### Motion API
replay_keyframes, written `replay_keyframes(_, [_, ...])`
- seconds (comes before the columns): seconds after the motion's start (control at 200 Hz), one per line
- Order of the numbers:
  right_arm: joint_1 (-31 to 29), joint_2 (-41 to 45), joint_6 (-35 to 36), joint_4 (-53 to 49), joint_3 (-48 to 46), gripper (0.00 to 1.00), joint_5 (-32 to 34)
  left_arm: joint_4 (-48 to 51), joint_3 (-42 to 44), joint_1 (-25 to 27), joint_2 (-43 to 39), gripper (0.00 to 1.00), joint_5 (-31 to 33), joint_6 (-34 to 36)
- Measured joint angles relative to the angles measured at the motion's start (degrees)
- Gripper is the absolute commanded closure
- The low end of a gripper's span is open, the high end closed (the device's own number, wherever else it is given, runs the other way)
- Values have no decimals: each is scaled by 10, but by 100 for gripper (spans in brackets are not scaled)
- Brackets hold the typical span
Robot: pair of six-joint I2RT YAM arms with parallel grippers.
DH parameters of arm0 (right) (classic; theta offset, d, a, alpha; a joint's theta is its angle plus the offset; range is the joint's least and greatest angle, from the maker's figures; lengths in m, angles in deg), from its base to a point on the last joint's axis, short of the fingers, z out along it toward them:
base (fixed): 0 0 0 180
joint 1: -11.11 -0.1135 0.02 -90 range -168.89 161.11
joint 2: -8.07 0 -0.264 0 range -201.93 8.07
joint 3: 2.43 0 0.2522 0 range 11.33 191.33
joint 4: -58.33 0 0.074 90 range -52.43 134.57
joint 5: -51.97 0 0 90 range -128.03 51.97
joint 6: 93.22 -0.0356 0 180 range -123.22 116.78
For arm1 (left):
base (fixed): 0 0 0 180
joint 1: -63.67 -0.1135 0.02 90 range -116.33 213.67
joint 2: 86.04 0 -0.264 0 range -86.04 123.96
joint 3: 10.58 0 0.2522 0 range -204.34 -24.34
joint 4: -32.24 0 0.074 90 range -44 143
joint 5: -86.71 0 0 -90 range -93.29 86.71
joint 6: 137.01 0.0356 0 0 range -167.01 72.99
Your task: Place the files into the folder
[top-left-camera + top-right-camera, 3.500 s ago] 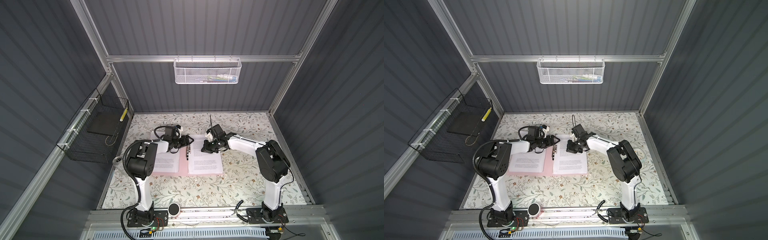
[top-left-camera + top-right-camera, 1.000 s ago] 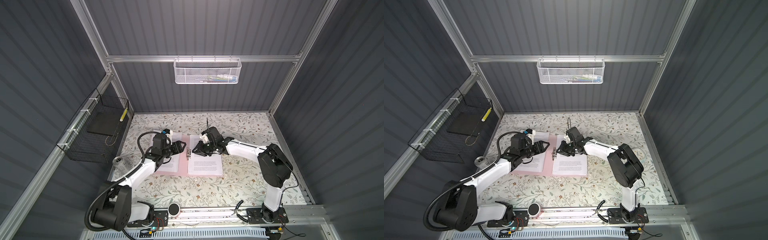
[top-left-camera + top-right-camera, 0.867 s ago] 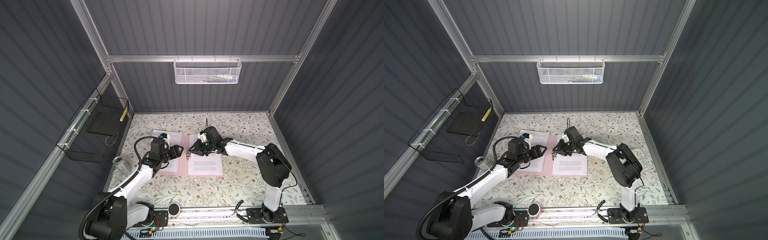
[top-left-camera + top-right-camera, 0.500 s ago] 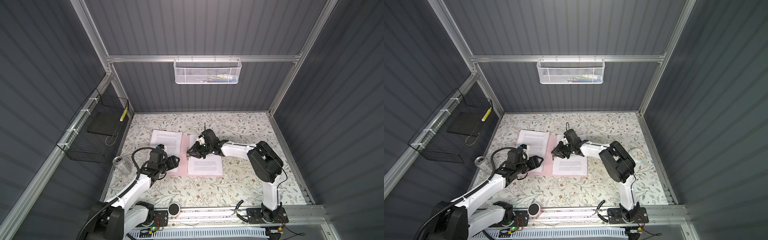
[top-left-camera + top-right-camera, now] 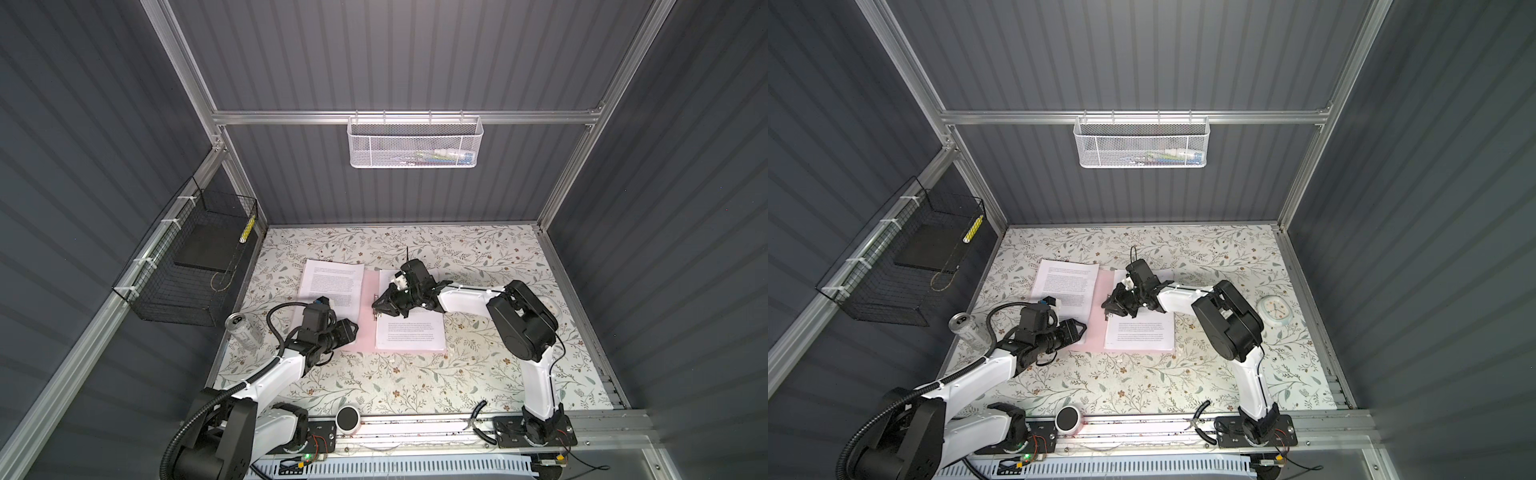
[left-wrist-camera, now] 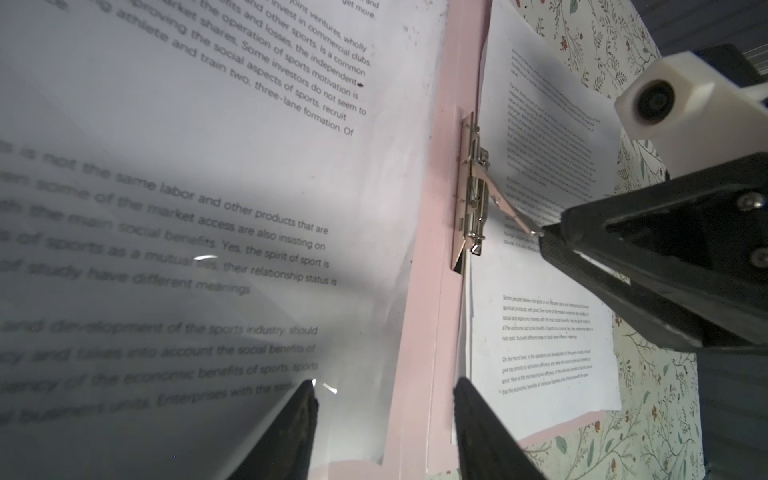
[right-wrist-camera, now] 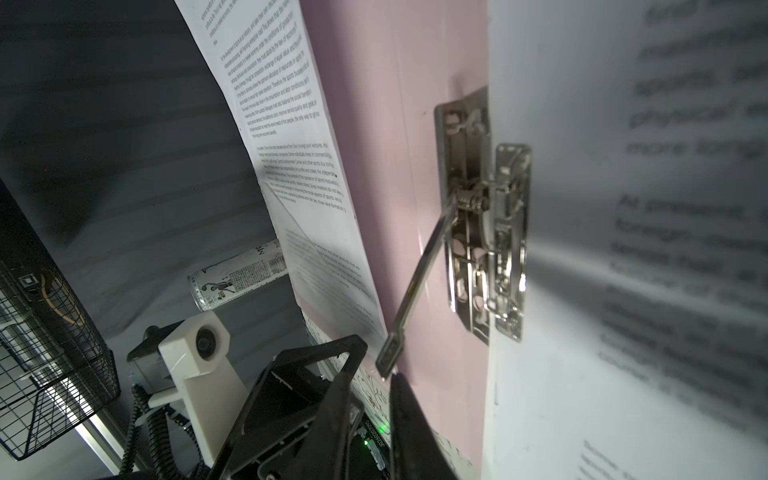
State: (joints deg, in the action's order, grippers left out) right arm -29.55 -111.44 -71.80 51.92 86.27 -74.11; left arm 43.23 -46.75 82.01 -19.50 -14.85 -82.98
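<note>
Folder (image 5: 365, 336) lies open and flat mid-table, pink side up, so the clip (image 6: 471, 199) on the spine can be reached from above. Files (image 5: 1140, 334) are split. One stack (image 5: 409, 334) sits on the right cover with its edge tucked under the clip bar. One loose sheet (image 5: 332, 286) lies skewed over the left cover, its far end hanging off onto the table (image 5: 478, 374).

Right gripper (image 7: 376, 361) is down at the spine, jaws nearly closed with just a narrow gap. The flat end of the clip's lever (image 7: 415, 282) sits right in that gap. Looks like it's pinching the lever, which stands up off the cover. My guess is that's to hold the clip open so more paper can go under.

Left gripper (image 6: 384, 399) hovers low over the near end of the left cover, jaws about half open, nothing between them. One finger (image 6: 293, 428) is over the loose sheet, the other over the pink strip by the spine. Seems lined up to nudge or grab that sheet toward the clip. Thin paper lying flat is a pain to pick up, so sliding looks easier to me.
</note>
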Motion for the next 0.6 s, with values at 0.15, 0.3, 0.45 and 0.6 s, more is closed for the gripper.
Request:
replay_keyframes(0.15, [0,-13,-2,1,1,84,0,-15,20,0,0,49,3,-12])
replay_keyframes(0.3, [0,-14,-4,4,1,89,-1,-16,28,0,-7,49,5,-20])
replay_keyframes(0.45, [0,-14,-9,4,1,93,-2,-24,35,0,-18,50,5,-27])
replay_keyframes(0.6, [0,-17,-9,10,1,94,-3,-36,48,0,-18,50,5,-34])
